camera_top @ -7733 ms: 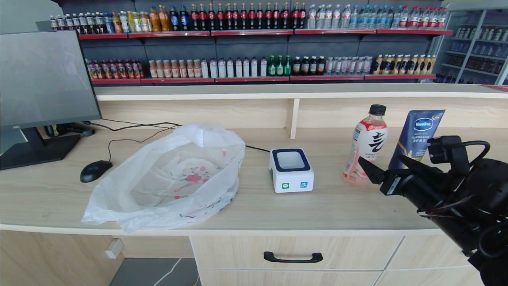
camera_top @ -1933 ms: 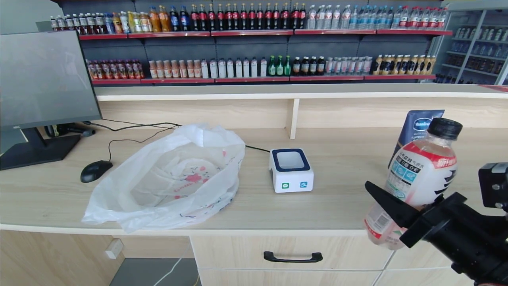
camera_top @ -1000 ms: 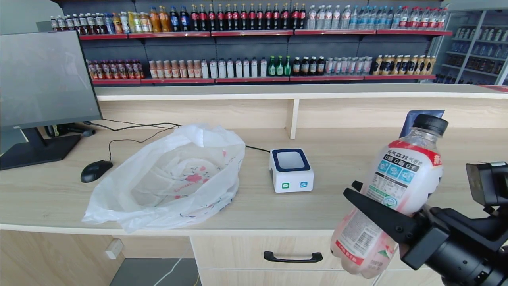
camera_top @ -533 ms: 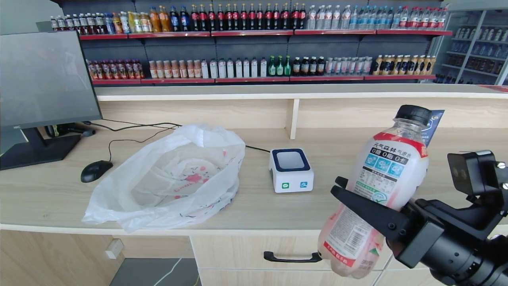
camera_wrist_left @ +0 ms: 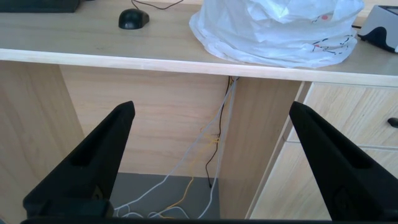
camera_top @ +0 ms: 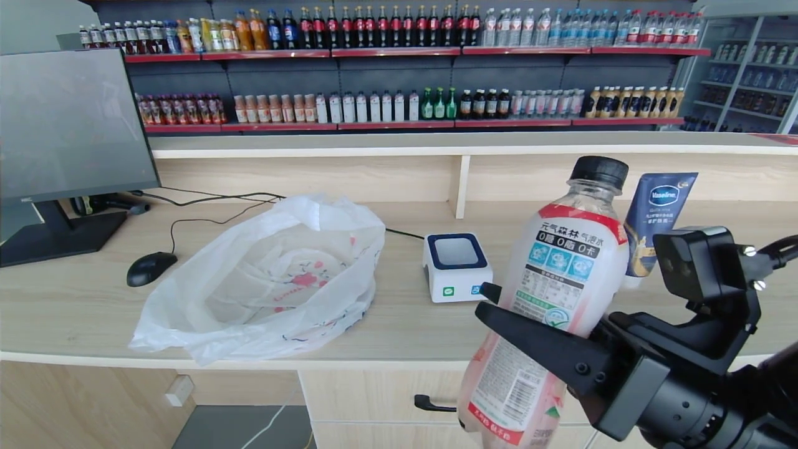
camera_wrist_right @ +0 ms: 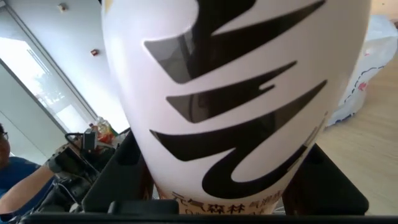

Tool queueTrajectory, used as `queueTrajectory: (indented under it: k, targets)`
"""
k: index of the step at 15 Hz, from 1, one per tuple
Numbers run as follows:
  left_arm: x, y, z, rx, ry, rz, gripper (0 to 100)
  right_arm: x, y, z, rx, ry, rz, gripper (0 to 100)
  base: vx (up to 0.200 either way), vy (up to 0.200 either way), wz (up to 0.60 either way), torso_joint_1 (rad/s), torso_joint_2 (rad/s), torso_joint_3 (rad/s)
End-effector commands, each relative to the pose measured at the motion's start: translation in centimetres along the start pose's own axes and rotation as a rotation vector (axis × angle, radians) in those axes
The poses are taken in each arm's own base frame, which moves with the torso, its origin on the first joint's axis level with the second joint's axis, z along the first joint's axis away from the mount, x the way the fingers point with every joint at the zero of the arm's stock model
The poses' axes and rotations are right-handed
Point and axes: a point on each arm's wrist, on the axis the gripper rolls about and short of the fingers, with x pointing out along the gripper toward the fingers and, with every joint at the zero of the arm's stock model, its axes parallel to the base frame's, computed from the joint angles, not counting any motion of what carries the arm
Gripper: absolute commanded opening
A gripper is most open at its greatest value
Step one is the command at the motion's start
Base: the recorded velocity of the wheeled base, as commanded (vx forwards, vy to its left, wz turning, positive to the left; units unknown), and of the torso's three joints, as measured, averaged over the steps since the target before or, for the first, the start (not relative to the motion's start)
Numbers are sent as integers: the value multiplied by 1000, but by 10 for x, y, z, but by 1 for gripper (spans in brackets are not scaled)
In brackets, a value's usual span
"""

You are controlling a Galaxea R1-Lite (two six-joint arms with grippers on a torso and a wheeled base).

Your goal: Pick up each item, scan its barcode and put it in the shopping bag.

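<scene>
Bottle (camera_top: 555,293) is being held in the air by R gripper (camera_top: 487,299), fingers clamped across lower-mid body, one finger crossing the front of the label. Bottle is being carried tilted, cap up and leaning away, base low in front of the counter (camera_top: 399,324) edge, to the right of the scanner (camera_top: 457,267) and not touching it. R arm is being seen coming in from lower right, wrist angled up toward centre. In R wrist view the bottle (camera_wrist_right: 230,106) is being pressed close to the lens, w/ white wrap and bold black strokes.

Bottle: clear plastic, ribbed black screw cap, pinkish liquid, glossy wrap label w/ red band; barcode panel is being turned toward the head cam.

L gripper (camera_wrist_left: 211,109) is being kept low in front of the counter, below its top, fingers spread wide, nothing between them.

Shopping bag (camera_top: 268,280): thin crinkled white plastic w/ red print, lying slumped w/ mouth open, left of scanner. Scanner: small white box, dark-blue framed window on top. Blue tube (camera_top: 658,218) is standing upright behind the bottle, partly covered by it and the wrist cam. Drawer handle (camera_top: 430,404) is being partly blocked by the bottle base. Mouse (camera_top: 149,268) and monitor (camera_top: 68,125) are sitting at far left; drink shelves (camera_top: 399,53) behind.
</scene>
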Motion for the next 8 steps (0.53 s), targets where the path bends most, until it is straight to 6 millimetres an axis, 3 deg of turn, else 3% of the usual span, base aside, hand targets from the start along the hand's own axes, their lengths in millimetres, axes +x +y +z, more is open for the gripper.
queueTrajectory:
  k: [1, 5, 8]
  targets:
    - [0, 0, 0, 0, 0, 0, 100, 4, 4, -1, 13, 2, 24, 0, 0, 0, 0, 0, 0, 0]
    - [0, 0, 0, 1, 0, 0, 100, 17, 12, 4, 26, -25, 75, 0, 0, 0, 0, 0, 0, 0]
    - [0, 0, 0, 0, 0, 0, 100, 16, 14, 7, 29, -36, 83, 0, 0, 0, 0, 0, 0, 0]
